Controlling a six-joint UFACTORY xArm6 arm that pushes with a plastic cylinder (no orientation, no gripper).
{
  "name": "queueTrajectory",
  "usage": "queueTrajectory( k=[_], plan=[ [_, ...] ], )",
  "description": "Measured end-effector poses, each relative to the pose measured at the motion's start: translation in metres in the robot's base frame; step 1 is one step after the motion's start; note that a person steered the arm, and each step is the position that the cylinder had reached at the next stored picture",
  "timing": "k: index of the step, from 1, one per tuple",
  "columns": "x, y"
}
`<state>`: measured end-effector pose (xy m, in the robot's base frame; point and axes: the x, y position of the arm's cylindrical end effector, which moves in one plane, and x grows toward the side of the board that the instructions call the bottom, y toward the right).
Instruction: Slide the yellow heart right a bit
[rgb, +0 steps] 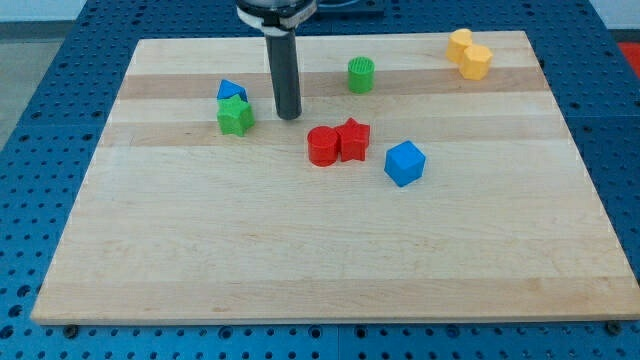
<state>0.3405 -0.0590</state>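
My tip (289, 116) rests on the table (320, 260) toward the view's top left, just right of the green star (235, 117) and blue triangle (231, 91). It is well apart from the yellow heart (460, 43), which sits at the top right corner touching a yellow hexagon (477, 62). There is no claw (only a bare rod), so nothing is held. To push rightward, I judge the tip must first reach the heart's left side.
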Motion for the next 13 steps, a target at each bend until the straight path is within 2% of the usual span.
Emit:
queueTrajectory(
  k=[1,4,6,10,13],
  plan=[
    [-0.019,-0.009],
    [-0.021,-0.094],
    [-0.011,-0.084],
    [0.061,-0.060],
    [0.134,-0.030]
  ],
)
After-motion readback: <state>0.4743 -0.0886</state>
